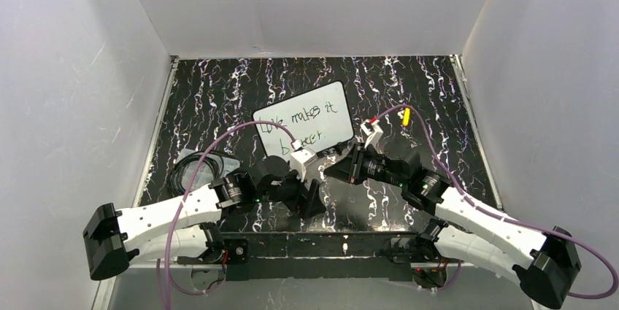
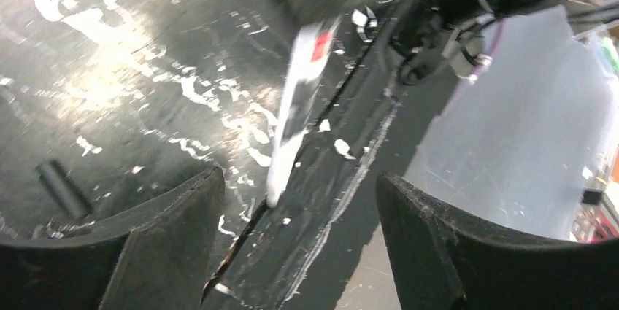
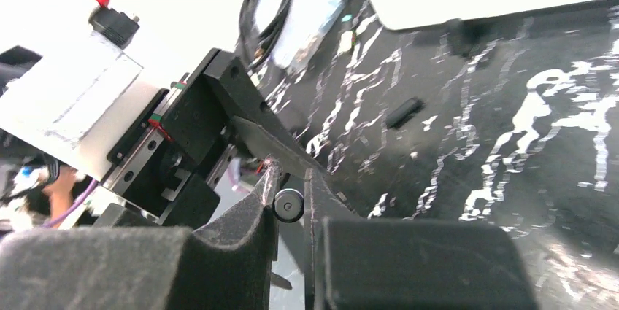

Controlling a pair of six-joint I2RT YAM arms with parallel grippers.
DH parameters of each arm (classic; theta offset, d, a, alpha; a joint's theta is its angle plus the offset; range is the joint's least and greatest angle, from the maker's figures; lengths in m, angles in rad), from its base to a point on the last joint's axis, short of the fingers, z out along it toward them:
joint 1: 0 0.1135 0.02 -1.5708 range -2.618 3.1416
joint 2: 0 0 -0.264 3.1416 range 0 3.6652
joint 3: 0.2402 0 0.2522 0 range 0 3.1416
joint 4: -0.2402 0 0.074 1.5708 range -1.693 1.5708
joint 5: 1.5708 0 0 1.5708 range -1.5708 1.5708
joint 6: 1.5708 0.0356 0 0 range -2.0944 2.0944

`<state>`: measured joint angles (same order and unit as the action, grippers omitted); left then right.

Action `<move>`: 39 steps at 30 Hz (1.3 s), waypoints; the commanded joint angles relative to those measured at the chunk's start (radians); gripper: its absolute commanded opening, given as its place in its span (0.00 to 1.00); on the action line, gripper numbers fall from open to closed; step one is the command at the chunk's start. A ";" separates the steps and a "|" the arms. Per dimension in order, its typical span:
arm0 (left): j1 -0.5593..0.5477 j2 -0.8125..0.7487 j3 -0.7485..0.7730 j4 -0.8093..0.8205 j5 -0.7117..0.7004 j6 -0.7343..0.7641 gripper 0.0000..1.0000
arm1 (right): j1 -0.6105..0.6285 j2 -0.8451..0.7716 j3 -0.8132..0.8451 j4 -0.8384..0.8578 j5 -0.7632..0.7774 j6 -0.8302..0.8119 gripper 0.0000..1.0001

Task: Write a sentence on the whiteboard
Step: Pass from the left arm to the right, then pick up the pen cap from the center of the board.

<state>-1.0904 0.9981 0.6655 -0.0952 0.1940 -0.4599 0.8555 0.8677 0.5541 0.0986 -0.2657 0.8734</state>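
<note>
**A:** Black marbled table (image 1: 219,98), going left to right: left gripper (image 2: 299,179) has its jaws wide either side of the marker (image 2: 303,87), not touching it. Right gripper (image 3: 290,173) is pinched narrow on the marker's butt end. Handover, I reckon?

**B:** Looks it. The whiteboard (image 1: 332,98) lies flat just beyond both grippers, handwriting across it, so the writing seems about done. Next the right arm needs to lift the marker clear of those open jaws, maybe toward the black cap (image 3: 404,111).
</note>
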 commanded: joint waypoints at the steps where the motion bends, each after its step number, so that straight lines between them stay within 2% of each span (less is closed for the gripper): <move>1: 0.023 -0.048 -0.055 -0.114 -0.207 -0.080 0.77 | 0.000 -0.049 -0.015 -0.094 0.298 -0.049 0.01; 5: 0.114 -0.017 -0.090 -0.186 -0.258 -0.112 0.78 | -0.001 -0.073 -0.048 -0.097 0.411 -0.055 0.01; 9: 0.172 0.048 -0.086 -0.214 -0.308 -0.080 0.75 | -0.001 -0.085 -0.060 -0.097 0.462 -0.061 0.01; 14: 0.174 0.179 -0.033 -0.228 -0.342 -0.026 0.63 | -0.001 -0.082 -0.050 -0.155 0.475 -0.075 0.01; 19: 0.175 0.283 0.014 -0.232 -0.351 0.007 0.46 | -0.001 -0.093 -0.059 -0.165 0.478 -0.076 0.01; 39: 0.157 0.449 0.066 -0.221 -0.384 0.062 0.28 | -0.001 -0.103 -0.082 -0.157 0.490 -0.067 0.01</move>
<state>-0.9253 1.4200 0.7143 -0.2993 -0.1654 -0.4110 0.8547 0.7666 0.4744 -0.0814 0.2066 0.8085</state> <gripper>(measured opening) 0.295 0.188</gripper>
